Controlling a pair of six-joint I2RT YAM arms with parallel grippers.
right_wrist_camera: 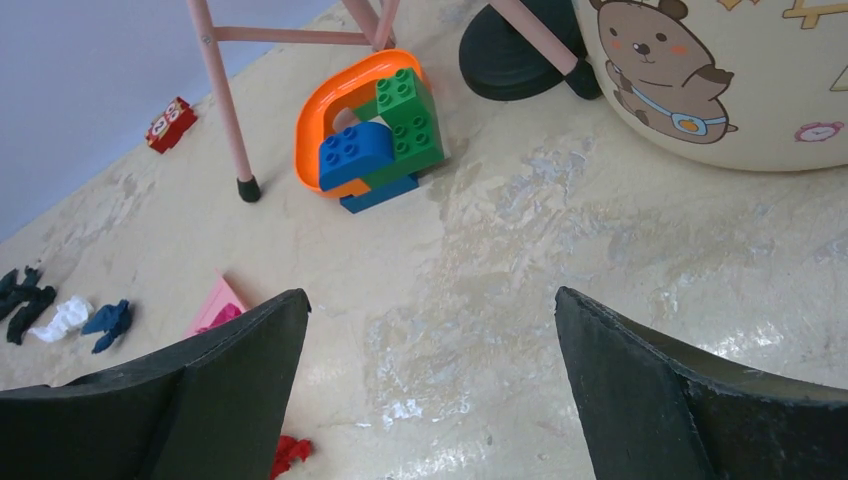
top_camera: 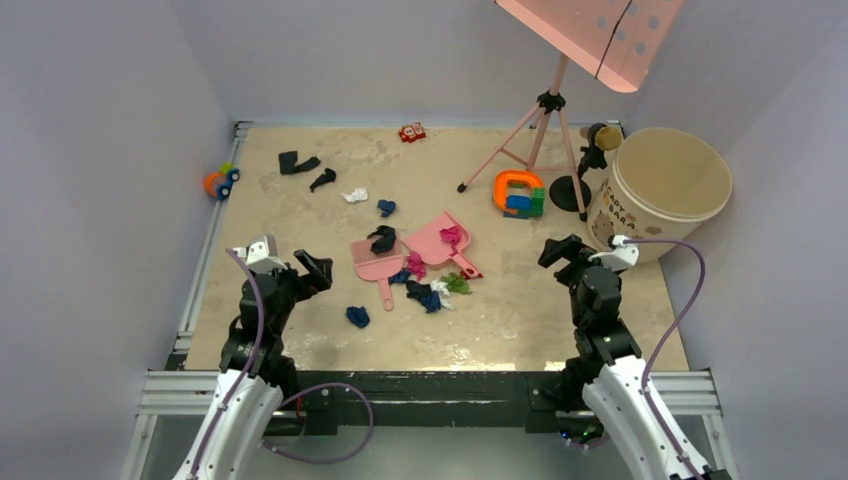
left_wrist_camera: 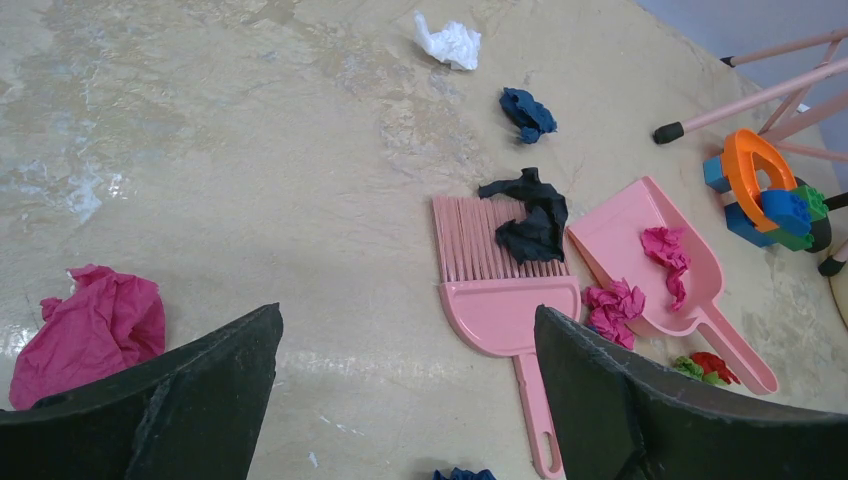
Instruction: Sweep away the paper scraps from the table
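My left hand (top_camera: 292, 264) hangs over the near-left part of the counter (top_camera: 300, 200), fingers spread wide, gripping nothing. The paper scraps (top_camera: 428, 294) lie mid-counter, most around the pink brush (top_camera: 372, 265) and dustpan (top_camera: 430, 246), a few farther back left. My right hand (top_camera: 562, 250) is also spread and empty, near the cream bucket (top_camera: 660, 190).

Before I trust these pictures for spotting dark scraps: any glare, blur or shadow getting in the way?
Top view: even light, a sheen on the near table, scraps small but distinct. Left wrist: sharp, a shiny patch at left, the left fingers black out the bottom corners. Right wrist: sharp, glossy streaks, the right fingers do likewise.
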